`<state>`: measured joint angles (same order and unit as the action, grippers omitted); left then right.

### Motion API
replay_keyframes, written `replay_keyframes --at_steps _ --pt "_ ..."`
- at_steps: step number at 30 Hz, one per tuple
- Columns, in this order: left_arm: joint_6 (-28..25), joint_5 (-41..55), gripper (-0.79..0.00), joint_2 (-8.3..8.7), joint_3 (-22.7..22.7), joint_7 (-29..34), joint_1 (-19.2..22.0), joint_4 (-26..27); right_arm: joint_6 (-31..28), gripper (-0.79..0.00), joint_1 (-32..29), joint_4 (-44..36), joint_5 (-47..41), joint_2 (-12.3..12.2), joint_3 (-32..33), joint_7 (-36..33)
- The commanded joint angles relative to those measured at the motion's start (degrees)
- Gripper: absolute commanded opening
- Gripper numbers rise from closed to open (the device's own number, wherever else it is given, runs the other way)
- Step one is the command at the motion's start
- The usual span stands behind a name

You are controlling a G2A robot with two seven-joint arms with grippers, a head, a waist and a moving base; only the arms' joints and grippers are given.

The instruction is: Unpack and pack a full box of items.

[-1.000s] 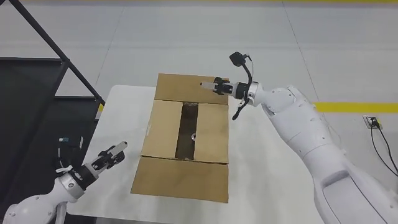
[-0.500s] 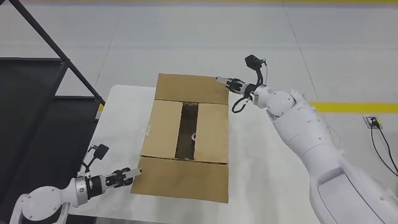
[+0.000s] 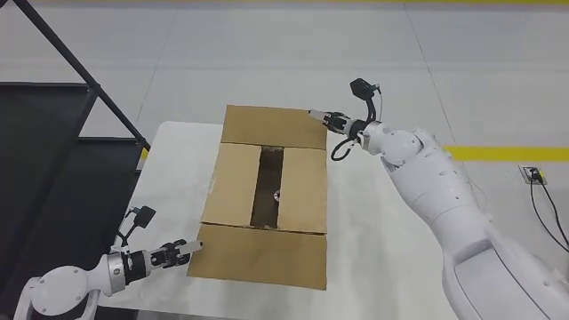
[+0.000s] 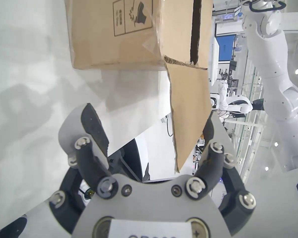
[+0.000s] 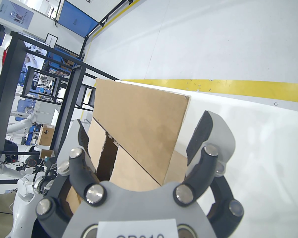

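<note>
A cardboard box (image 3: pixel 302 187) stands in the middle of the white table (image 3: pixel 378 240). Its two side flaps lie nearly flat with a dark gap (image 3: pixel 267 185) between them, and a small light thing inside shows through it. The far flap (image 3: pixel 271 126) and near flap (image 3: pixel 258 258) stick outward. My right gripper (image 3: pixel 322 116) (image 5: pixel 141 132) is open at the far flap's (image 5: pixel 139 115) right corner, with the cardboard between its fingers. My left gripper (image 3: pixel 184 251) (image 4: pixel 151 130) is open at the near flap's left corner, and that flap's (image 4: pixel 188 105) tip lies between its fingers.
A black metal frame (image 3: pixel 62 89) and a dark surface stand left of the table. The table has bare room to the box's right and left (image 3: pixel 178 169). A yellow floor line (image 3: pixel 507 153) runs beyond the right edge.
Since a second ago my left gripper has swung in to the near flap's left corner, and my right gripper has shifted right to the far flap's corner. Both kept still over the last half second.
</note>
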<state>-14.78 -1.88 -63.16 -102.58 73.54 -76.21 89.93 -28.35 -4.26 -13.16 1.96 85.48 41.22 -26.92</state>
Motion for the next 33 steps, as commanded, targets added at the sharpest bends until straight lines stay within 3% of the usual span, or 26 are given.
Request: replay_keyframes --at_steps 1,7,16,22,33 --pt "0.0 0.0 0.0 0.0 0.0 0.0 0.0 0.0 0.0 0.0 0.0 0.0 0.0 0.0 0.0 0.0" --pt "-1.33 -2.94 0.0 0.08 1.72 -0.67 -0.88 1.26 0.87 0.0 -0.84 -1.5 0.46 -0.07 0.03 0.8" --pt "-3.75 2.69 0.0 1.06 3.74 5.92 -1.56 2.36 5.02 0.0 -3.19 -4.25 0.26 -0.58 1.32 -3.52" --pt "-3.27 11.08 0.0 1.61 2.36 6.71 -1.7 2.82 -0.86 0.0 -3.53 -3.78 -4.13 -1.36 4.15 -8.85" --pt "-0.06 19.31 0.0 1.83 2.7 -1.33 -2.21 5.57 -8.52 0.0 -3.96 -3.69 -11.54 -3.2 8.96 -19.79"
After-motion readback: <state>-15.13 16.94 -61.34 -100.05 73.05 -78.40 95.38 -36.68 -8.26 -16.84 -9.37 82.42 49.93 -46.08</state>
